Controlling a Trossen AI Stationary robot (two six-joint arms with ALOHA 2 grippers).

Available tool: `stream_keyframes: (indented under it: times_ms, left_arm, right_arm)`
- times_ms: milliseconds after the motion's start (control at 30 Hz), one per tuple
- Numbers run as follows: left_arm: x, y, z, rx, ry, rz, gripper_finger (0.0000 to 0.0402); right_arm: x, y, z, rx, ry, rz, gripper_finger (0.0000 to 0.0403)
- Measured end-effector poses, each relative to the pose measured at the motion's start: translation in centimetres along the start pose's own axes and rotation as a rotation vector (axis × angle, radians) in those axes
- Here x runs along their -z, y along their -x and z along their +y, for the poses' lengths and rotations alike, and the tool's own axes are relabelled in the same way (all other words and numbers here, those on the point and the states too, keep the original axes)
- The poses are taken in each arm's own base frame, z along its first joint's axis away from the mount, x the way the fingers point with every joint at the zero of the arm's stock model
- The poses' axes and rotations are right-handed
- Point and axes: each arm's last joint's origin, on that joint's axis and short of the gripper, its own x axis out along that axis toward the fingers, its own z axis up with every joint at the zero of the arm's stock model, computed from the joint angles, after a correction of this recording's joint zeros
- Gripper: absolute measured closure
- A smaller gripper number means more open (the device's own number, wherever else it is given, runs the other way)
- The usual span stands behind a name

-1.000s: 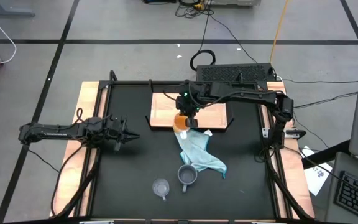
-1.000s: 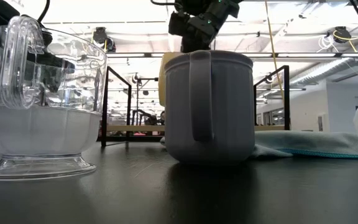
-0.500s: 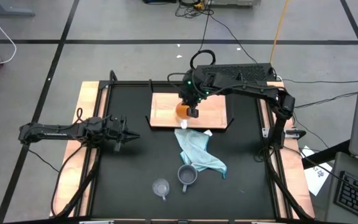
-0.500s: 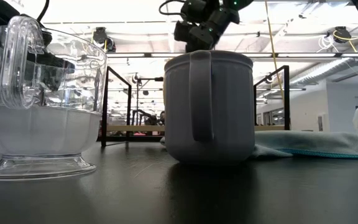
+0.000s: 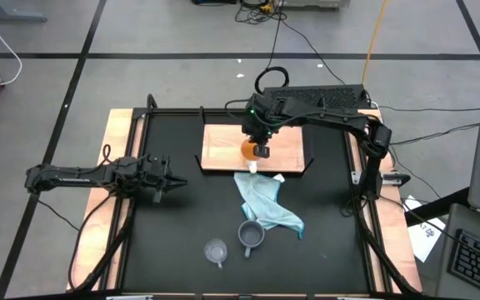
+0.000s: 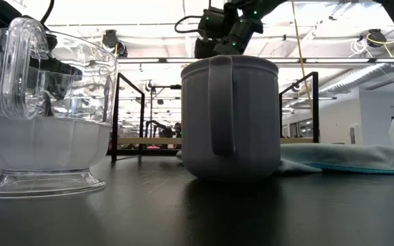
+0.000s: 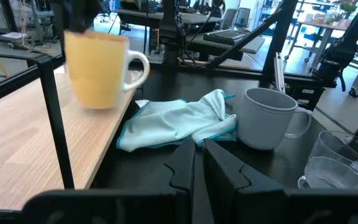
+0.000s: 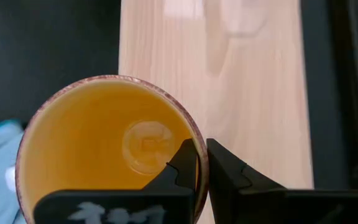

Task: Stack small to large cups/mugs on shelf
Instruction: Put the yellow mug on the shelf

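Landmark: the shelf [image 5: 286,148], a light wooden board with black end brackets at the far middle of the black table [image 5: 182,225]. Nearest the front edge, well clear of the shelf, stand the clear glass cup [image 5: 216,251] and just beside it the grey-blue mug [image 5: 251,235], both upright. Between the grey-blue mug and the shelf lies a light blue cloth [image 5: 265,202], its far end just short of the shelf's front edge. Off to the shelf's left, over the table's left side, the left gripper [image 5: 172,182] waits, fingers together with nothing between them. Over the shelf's front part, the right gripper [image 5: 259,150] is clamped on the rim of the orange mug [image 5: 247,148], one finger inside the rim, one outside. The mug hangs upright above the board; white handle visible in the left wrist view.
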Motion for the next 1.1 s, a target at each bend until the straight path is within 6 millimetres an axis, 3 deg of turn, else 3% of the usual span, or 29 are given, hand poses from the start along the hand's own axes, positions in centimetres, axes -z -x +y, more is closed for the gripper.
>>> stream_keyframes:
  times_ms: [233, 1100]
  left_arm:
    - [0.09, 0.00, 0.01, -0.001, 0.001, 0.008, 0.0369]
    - [0.27, 0.00, 0.03, -0.003, 0.009, 0.027, 0.0369]
  right_arm:
    - [0.07, -1.06, -0.18, -0.006, -0.002, 0.017, 0.0396]
    - [-0.22, -1.00, -0.29, 0.007, 0.004, -0.012, 0.0379]
